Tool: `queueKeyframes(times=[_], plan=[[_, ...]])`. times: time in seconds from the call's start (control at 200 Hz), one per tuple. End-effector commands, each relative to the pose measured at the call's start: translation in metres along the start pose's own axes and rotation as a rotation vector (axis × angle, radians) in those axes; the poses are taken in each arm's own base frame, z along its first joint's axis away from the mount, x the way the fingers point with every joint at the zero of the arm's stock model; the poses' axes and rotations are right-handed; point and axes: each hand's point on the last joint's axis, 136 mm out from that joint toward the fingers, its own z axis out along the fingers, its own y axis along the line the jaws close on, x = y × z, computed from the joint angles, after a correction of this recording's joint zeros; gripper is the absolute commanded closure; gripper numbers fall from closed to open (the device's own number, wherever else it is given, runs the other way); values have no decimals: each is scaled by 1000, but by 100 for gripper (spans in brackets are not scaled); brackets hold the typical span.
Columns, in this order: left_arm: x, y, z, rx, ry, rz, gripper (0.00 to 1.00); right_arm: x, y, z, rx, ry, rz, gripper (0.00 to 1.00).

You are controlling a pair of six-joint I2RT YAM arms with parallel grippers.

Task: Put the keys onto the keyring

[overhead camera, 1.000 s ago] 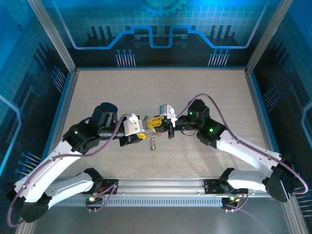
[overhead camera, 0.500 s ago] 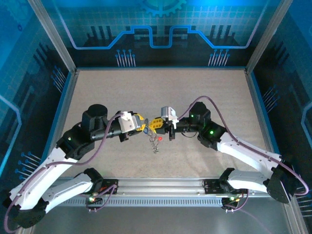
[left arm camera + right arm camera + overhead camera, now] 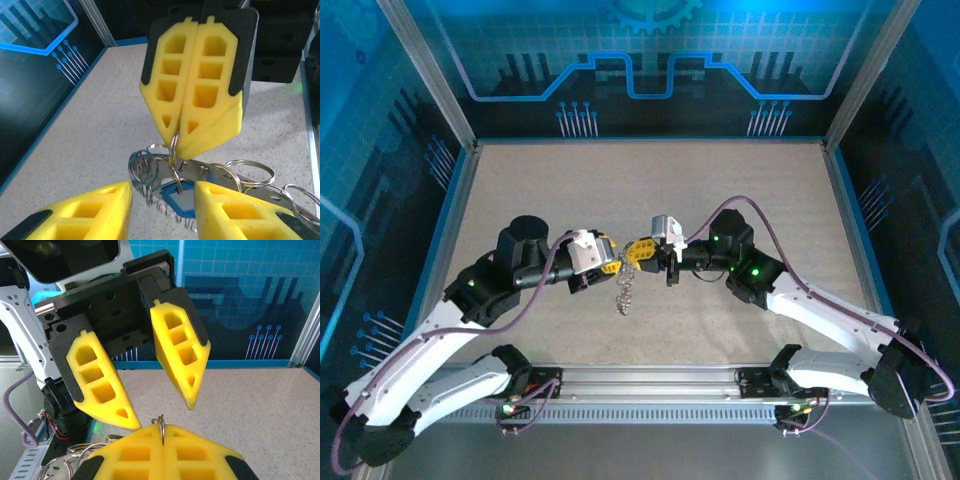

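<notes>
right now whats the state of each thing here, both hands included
left hand: open, holding nothing, close to the bunch
right hand: shut on small wire ring
small wire ring: pinched at its top, upright
ring bunch: dangling below the right hand
blue key: hanging in the ring bunch

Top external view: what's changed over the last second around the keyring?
The left gripper rose from its lower spot and turned a little, jaws open at the hanging keyring, which drifted slightly left. Nothing was grabbed or released. The right gripper stayed put, shut on the thin wire ring at the top of the bunch; the blue key hangs below.
</notes>
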Motion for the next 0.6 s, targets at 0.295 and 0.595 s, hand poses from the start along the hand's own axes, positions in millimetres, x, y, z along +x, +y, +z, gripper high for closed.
queueKeyframes(times=[0.295,0.595], plan=[[-4,3,10,9,-16,-27,77,-22,-3,-4,20,-65,-27,100],[0,11,8,-33,27,28,100,-23,-12,-6,83,-72,33,100]])
